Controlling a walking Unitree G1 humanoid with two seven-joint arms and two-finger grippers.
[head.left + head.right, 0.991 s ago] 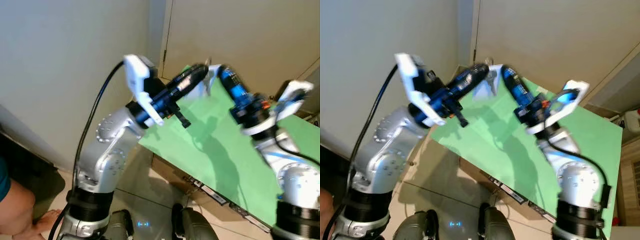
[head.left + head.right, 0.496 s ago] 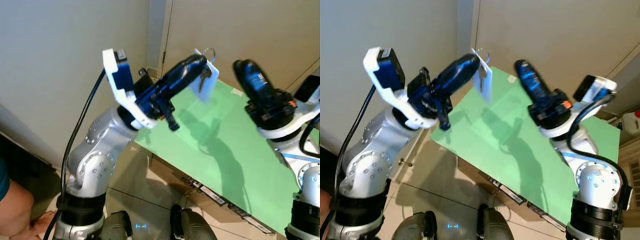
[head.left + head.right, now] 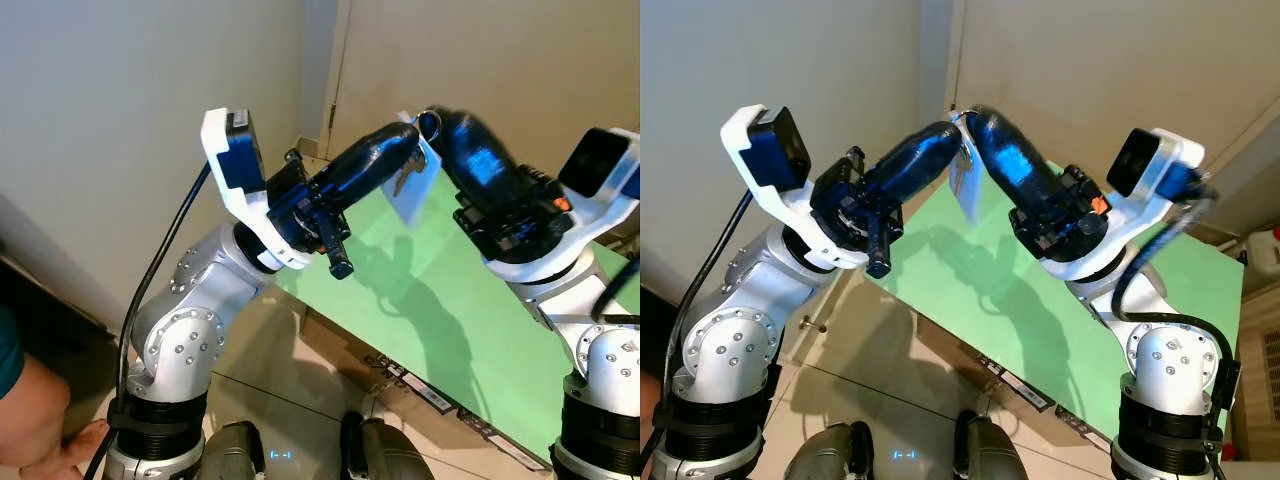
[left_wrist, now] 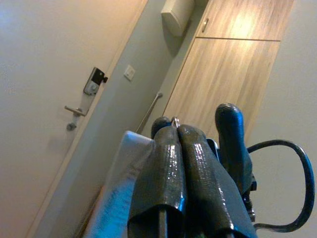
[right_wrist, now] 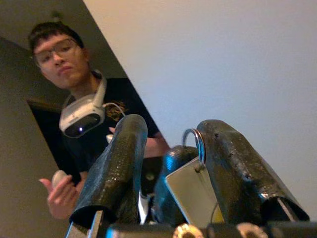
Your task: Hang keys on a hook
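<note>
Head stereo downward — wrist views upward

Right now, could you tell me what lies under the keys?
Under the keys, pinched in the left hand, lies the green board. The right hand hides part of it.

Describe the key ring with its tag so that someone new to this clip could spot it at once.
Above the green board leaning on the boxes, the two black grippers meet at their tips. The left gripper is shut on the keys: a metal ring with a pale rectangular tag hanging below, the right gripper open beside it.
</note>
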